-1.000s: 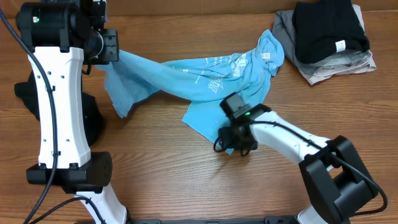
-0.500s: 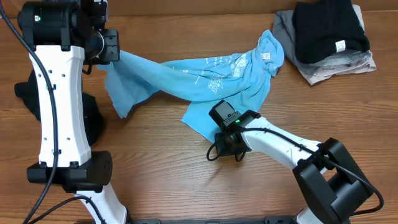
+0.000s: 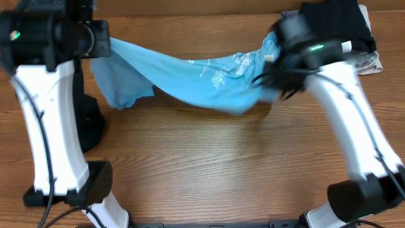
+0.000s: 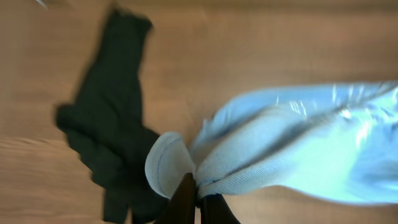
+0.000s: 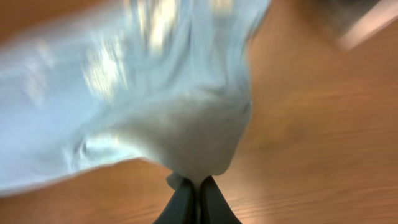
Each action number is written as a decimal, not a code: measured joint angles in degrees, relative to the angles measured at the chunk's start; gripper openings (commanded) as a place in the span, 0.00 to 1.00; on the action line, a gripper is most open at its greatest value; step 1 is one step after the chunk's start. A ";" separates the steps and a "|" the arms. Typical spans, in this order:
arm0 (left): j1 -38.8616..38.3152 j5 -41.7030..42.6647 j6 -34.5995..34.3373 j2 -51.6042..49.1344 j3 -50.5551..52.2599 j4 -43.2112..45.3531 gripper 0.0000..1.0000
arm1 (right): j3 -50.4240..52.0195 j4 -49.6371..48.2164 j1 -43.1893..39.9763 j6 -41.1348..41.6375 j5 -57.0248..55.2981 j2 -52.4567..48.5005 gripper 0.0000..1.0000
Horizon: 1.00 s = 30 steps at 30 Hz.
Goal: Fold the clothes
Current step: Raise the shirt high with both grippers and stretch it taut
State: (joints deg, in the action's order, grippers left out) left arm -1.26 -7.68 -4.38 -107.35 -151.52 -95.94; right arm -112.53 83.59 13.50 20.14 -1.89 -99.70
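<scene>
The light blue T-shirt (image 3: 190, 75) with white lettering is partly lifted between both arms, with part still on the table. At the back left, my left gripper (image 3: 104, 45) is shut on one end of it. The left wrist view shows that gripper (image 4: 199, 202) pinching a hemmed fold of the shirt (image 4: 298, 143). My right gripper (image 3: 273, 81) is raised at the back right and shut on the other end. Seen from the right wrist, the gripper (image 5: 198, 199) clamps a bunch of the blurred shirt (image 5: 155, 106). A black garment (image 3: 335, 25) lies on a grey one (image 3: 372, 62) at the back right corner.
Another black garment (image 4: 112, 137) lies on the wooden table (image 3: 209, 164) below my left gripper, beside the left arm's base (image 3: 88, 120). The right arm's base (image 3: 354, 196) stands at the front right.
My right gripper shut on the shirt's lower edge at the table and swung it up to the back right. The shirt is still slack between both grippers. The left gripper kept its hold.
</scene>
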 measured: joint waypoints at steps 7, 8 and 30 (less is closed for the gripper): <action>0.00 -6.40 0.00 13.03 -3.54 4.13 0.04 | -33.22 9.60 -10.40 -2.82 -0.26 3.45 0.04; 0.00 -7.19 0.00 14.91 -3.76 4.28 0.04 | -36.98 10.78 -11.47 -2.99 0.04 3.63 0.04; 0.00 -11.76 0.31 22.23 -4.48 4.76 0.04 | -55.25 13.35 -17.27 -7.85 3.13 11.67 0.04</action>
State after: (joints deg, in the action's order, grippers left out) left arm -1.26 -19.44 -4.08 -85.12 -156.00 -91.18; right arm -167.78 96.95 -3.77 12.29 1.23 -88.03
